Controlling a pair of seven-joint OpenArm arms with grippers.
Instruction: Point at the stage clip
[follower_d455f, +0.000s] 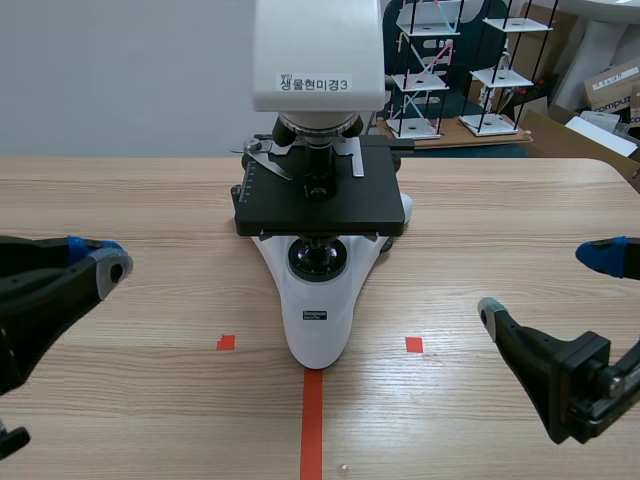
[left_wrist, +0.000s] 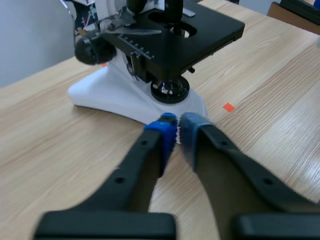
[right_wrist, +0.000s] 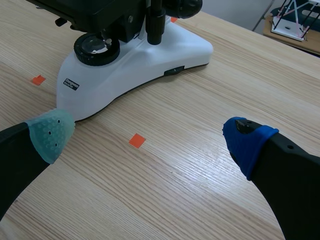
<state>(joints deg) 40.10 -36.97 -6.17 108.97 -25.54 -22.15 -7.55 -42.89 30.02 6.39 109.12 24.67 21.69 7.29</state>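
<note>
Since pointing wants a narrow tip, I hold the left claw (left_wrist: 176, 131) pinched closed by the desk's (follower_d455f: 150, 210) left edge; clip (follower_d455f: 268, 160), seemingly silver, lies ahead; right claw (right_wrist: 149, 140) gapes.

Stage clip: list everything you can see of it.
The stage clip is a thin, silvery, metal-looking arm with a curved body and a pointed tip. It lies flat on the microscope's black stage, at the rear on the left arm's side, just behind the ruled scale. Its tip angles in toward the stage opening under the objectives. Only the stage appears to touch it. A separate flat silver strip lies across the opening from it.
</note>
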